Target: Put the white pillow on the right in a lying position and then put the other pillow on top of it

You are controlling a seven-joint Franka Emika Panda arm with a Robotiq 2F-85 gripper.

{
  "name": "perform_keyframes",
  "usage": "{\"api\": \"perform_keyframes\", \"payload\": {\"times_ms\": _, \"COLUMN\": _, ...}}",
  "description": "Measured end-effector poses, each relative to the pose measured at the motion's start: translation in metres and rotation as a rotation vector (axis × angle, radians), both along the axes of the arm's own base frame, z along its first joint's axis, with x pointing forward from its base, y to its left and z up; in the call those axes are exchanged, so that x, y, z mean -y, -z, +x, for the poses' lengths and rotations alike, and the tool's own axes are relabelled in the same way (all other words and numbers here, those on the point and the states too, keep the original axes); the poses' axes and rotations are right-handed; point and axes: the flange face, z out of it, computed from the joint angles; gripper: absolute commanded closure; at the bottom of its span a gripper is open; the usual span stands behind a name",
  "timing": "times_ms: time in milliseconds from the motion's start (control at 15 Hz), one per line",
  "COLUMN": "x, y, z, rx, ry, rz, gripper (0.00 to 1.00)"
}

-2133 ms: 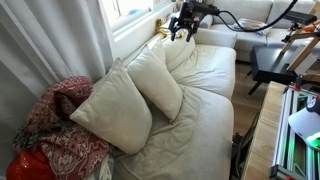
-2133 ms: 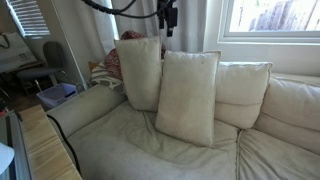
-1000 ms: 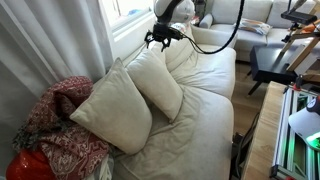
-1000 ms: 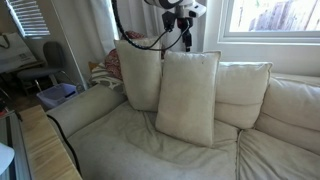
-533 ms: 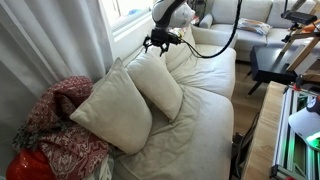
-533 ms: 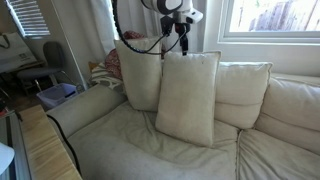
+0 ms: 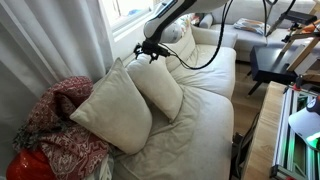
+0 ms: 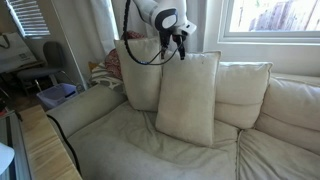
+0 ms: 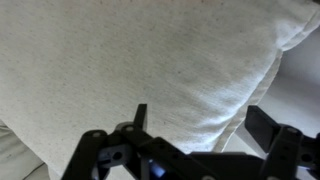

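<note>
Fabric of the right pillow (image 9: 150, 60) filled the wrist view, with the gripper (image 9: 200, 118) spread wide close over its top corner and nothing between the fingers (image 9: 140, 118). In both exterior views the gripper (image 8: 181, 50) sat at the upper edge of that pillow (image 8: 187, 95), which stood upright against the couch back (image 8: 290, 100). Just beside it, overlapping slightly, leaned the other pillow (image 8: 140, 80) (also upright, nearer the armrest (image 8: 85, 105)). Beyond that, a red patterned blanket (image 7: 55, 115) lay heaped at the couch's end.

Risk, as I judged it, was that a pinch on loose fabric alone could slip as the pillow tipped. Because the two cushions touched, dragging one down might also topple its neighbour onto the seat (image 7: 200, 130) first, spoiling the stacking order.
</note>
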Motion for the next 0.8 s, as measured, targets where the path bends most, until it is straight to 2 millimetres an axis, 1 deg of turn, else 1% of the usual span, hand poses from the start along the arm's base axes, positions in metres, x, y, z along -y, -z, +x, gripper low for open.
{"api": "perform_keyframes", "payload": {"times_ms": 133, "x": -0.001, "y": 0.013, "z": 0.006, "rx": 0.052, "ry": 0.006, "rz": -0.034, "gripper": 0.00}}
{"api": "perform_keyframes", "payload": {"times_ms": 267, "x": 0.001, "y": 0.029, "z": 0.010, "rx": 0.095, "ry": 0.021, "rz": -0.070, "gripper": 0.00}}
{"api": "perform_keyframes", "payload": {"times_ms": 333, "x": 0.003, "y": 0.037, "z": 0.012, "rx": 0.112, "ry": 0.031, "rz": -0.087, "gripper": 0.20}}
{"api": "perform_keyframes", "payload": {"times_ms": 467, "x": 0.007, "y": 0.049, "z": 0.016, "rx": 0.129, "ry": 0.049, "rz": -0.113, "gripper": 0.32}}
{"api": "perform_keyframes", "payload": {"times_ms": 533, "x": 0.007, "y": 0.054, "z": 0.017, "rx": 0.129, "ry": 0.059, "rz": -0.119, "gripper": 0.41}}
{"api": "perform_keyframes", "payload": {"times_ms": 800, "x": 0.006, "y": 0.060, "z": 0.023, "rx": 0.135, "ry": 0.082, "rz": -0.131, "gripper": 0.69}}
